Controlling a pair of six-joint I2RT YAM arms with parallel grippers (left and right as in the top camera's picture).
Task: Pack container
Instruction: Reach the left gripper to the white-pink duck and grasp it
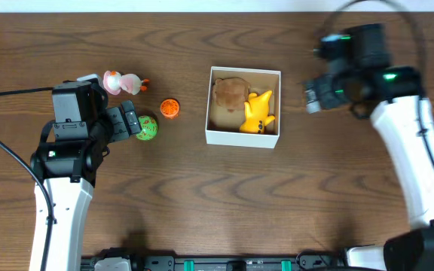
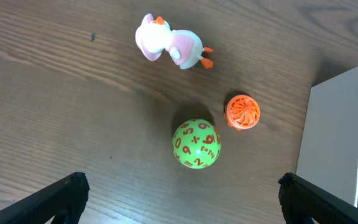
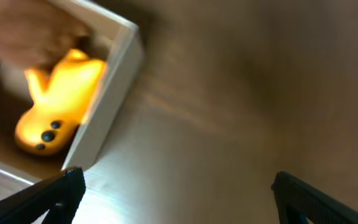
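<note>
Looking down on the wooden table [image 1: 164, 211], we find the container [image 1: 242, 138] near its middle, with a brown plush toy [image 1: 230, 94] and a yellow toy [image 1: 258, 111] lying side by side inside. Our left gripper [image 2: 182, 186] holds nothing, its fingers spread wide high above a green ball with orange numbers [image 2: 196, 144]; a small orange round toy [image 2: 243, 112] sits just beside the ball and a pink-and-white duck [image 2: 169, 45] lies farther off, all on the wood to the container's left. Our right gripper [image 3: 178, 180], fingers likewise apart and empty, hangs over bare wood just outside the container's right wall.
</note>
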